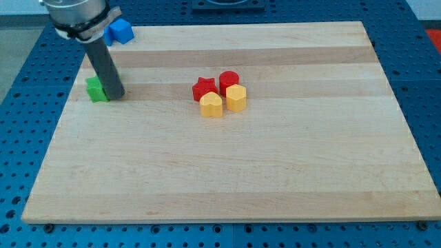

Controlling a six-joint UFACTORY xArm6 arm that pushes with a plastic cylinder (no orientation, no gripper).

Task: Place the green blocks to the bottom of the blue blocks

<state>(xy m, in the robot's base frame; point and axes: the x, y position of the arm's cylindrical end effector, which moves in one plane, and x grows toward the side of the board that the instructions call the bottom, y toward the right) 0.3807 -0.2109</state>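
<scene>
A green block lies near the board's left edge, partly hidden by my rod. My tip rests on the board touching the green block's right side. A blue block sits at the view's top left corner of the board, partly hidden behind the arm. The green block lies below the blue one in the view. No other green block shows, but a second blue block shows beside the first; the arm may hide more.
A red star block, a red round block, a yellow block and a yellow hexagonal block cluster at the board's upper middle. The wooden board lies on a blue perforated table.
</scene>
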